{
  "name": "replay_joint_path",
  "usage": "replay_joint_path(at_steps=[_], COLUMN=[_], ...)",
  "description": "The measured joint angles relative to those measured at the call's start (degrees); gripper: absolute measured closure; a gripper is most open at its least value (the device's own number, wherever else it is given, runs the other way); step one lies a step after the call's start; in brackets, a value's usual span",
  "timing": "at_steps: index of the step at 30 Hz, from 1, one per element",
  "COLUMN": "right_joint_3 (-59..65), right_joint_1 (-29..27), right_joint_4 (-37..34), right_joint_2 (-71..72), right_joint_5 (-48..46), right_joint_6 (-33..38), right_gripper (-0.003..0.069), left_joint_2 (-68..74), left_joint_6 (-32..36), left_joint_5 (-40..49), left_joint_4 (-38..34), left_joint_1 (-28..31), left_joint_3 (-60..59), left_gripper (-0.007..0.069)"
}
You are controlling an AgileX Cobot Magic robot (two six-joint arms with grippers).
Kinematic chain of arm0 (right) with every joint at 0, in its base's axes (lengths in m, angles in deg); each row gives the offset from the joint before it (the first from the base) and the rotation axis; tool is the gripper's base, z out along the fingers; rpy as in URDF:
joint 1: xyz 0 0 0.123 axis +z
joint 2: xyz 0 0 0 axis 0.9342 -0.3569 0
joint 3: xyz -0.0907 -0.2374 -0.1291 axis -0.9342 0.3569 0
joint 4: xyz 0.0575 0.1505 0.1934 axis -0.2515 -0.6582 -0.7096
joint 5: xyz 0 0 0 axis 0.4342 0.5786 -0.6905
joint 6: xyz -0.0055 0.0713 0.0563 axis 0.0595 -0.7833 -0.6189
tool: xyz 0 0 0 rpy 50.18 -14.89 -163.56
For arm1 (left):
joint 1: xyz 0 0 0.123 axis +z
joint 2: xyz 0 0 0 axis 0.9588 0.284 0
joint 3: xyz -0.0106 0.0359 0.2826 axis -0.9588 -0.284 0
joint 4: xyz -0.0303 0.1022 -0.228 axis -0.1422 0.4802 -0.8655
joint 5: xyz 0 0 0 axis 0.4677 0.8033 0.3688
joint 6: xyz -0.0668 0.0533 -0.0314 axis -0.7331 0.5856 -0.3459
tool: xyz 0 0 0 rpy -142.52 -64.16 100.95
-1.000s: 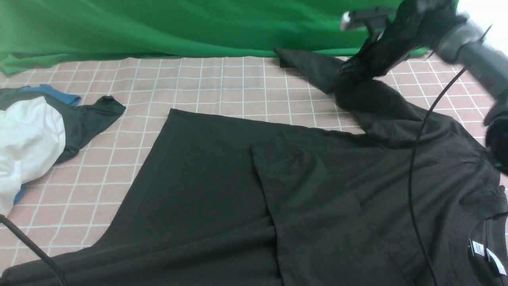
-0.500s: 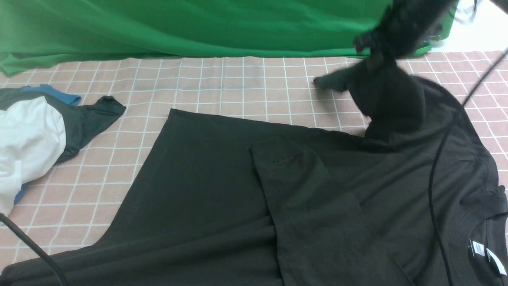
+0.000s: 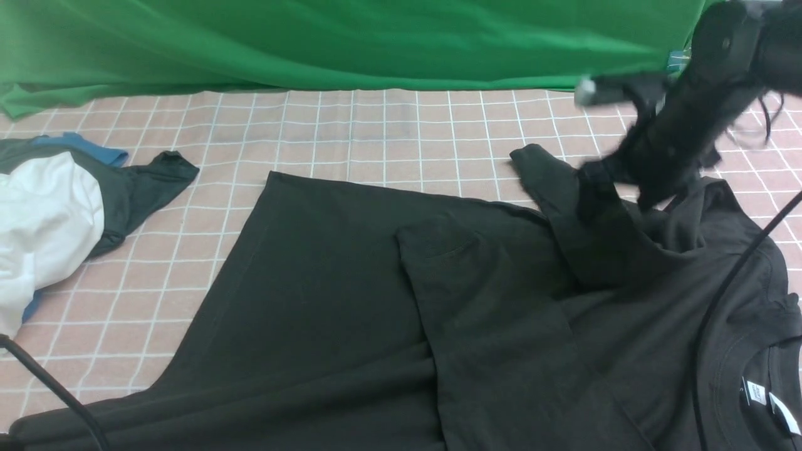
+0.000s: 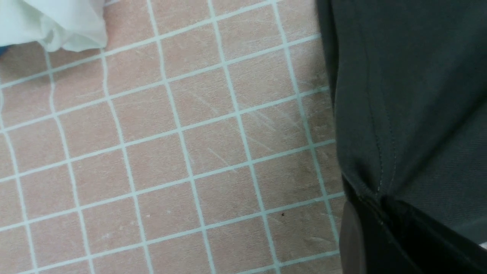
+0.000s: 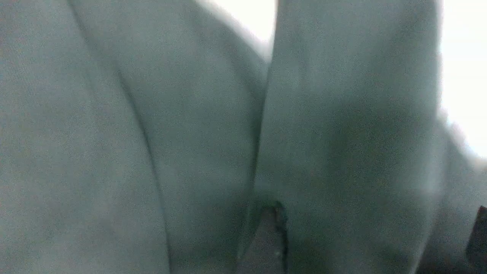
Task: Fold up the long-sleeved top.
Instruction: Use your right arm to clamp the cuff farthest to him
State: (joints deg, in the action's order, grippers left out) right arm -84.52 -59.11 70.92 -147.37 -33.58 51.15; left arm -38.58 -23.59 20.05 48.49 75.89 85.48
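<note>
**Second sleeve fold in hand near the right edge**

The long-sleeved top [image 3: 326, 282] lies spread over the near half of the bench [image 3: 376, 131], its collar [image 3: 745, 363] at the near right corner. One sleeve [image 3: 476, 300] lies flat across the body. The second sleeve [image 3: 564, 200] lies draped and rumpled under your right pincer [image 3: 626, 172], whose jaws are wide apart. Your left pincer [image 4: 380, 213] looks clamped on the hem [image 4: 380, 152] at the near left corner. Next, in my judgement, smooth that second sleeve flat, then carry the hem toward the collar.
</note>
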Motion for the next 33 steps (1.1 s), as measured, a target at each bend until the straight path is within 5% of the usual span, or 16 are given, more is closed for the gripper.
replay_joint_path(at_steps=[5, 17, 21, 25, 27, 28, 33], right_joint_3=[-4.2, -13.2, -13.7, -13.8, -14.0, -14.0, -13.7], right_joint_1=[0.0, -0.1, -0.1, -0.1, 0.0, 0.0, -0.1], right_joint_4=[0.0, 0.1, -0.6, -1.3, -1.6, -1.5, 0.2], right_joint_2=[-2.0, -18.9, -20.0, -20.1, -20.0, -19.7, -13.7], right_joint_5=[15.6, 17.9, 17.6, 17.7, 17.7, 17.7, 17.0], right_joint_6=[0.1, 0.2, 0.2, 0.5, 2.5, 3.0, 3.9], right_gripper=[0.0042, 0.0114, 0.0187, 0.0333, 0.0513, 0.0549, 0.0568], left_joint_2=[0.0, 0.0, 0.0, 0.0, 0.0, 0.0, 0.0], left_joint_6=[0.0, 0.0, 0.0, 0.0, 0.0, 0.0, 0.0], left_joint_5=[-0.1, -0.1, -0.1, -0.2, -0.3, -0.3, -0.3], left_joint_4=[-0.1, -0.3, -0.3, -0.3, -0.4, -0.4, -0.5], left_joint_1=[0.0, 0.0, 0.0, 0.0, 0.0, 0.0, 0.0], left_joint_3=[0.0, 0.0, 0.0, 0.0, 0.0, 0.0, 0.0], left_gripper=[0.0589, 0.0589, 0.0589, 0.0589, 0.0589, 0.0589, 0.0589])
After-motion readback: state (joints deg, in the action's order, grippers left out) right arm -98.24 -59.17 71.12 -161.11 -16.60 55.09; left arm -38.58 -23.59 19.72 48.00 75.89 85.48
